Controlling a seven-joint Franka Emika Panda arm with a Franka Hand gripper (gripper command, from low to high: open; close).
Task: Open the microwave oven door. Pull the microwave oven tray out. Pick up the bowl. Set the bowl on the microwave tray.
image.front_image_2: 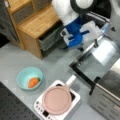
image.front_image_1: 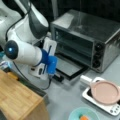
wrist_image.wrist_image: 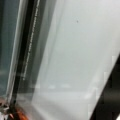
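Note:
The microwave oven stands at the back right. Its door is folded down flat onto the counter, and it shows in both front views. The tray lies inside the cavity. My gripper points down at the door's front edge by the bar handle, also seen from above. The wrist view is filled by the door glass at close range. The teal bowl sits on the counter apart from the arm, with an orange piece in it; its rim shows in a front view.
A pink pan with a white handle rests on a small white appliance, between the bowl and the oven. A wooden cabinet with a grey drawer stands beside the arm.

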